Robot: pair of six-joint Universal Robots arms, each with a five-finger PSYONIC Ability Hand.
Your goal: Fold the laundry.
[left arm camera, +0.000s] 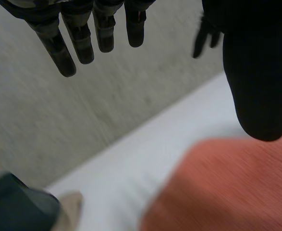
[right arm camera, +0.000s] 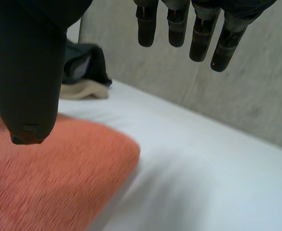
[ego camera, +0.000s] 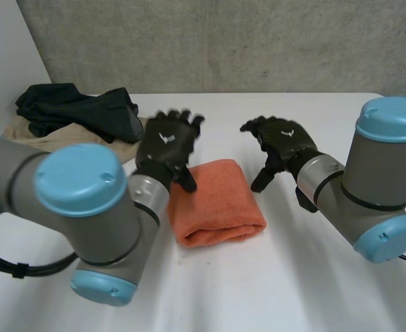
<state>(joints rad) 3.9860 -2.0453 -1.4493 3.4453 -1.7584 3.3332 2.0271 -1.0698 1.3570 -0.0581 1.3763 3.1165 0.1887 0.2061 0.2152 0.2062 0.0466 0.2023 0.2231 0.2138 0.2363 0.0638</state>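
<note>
— Where's the laundry?
— The orange towel (ego camera: 216, 202), folded into a thick, nubby pad with rounded edges, lies mid-table (ego camera: 313, 277), between the two hands. Bare white table runs all round it, widest toward the near and right edges.
— And the hands?
— The left hand (ego camera: 164, 142) hovers at the towel's far left corner, its fingers (left arm camera: 64, 53) straight and spread, gripping nothing. Its thumb may touch the fold; that's hard to tell. The right hand (ego camera: 280, 142) hangs off the far right corner, fingers (right arm camera: 179, 29) loosely extended, empty.
— Anything else?
— The head view shows a crumpled dark garment (ego camera: 78, 109) heaped on a beige cloth (ego camera: 43, 138) at the table's far left corner. The right wrist view catches that heap beyond the towel.
</note>
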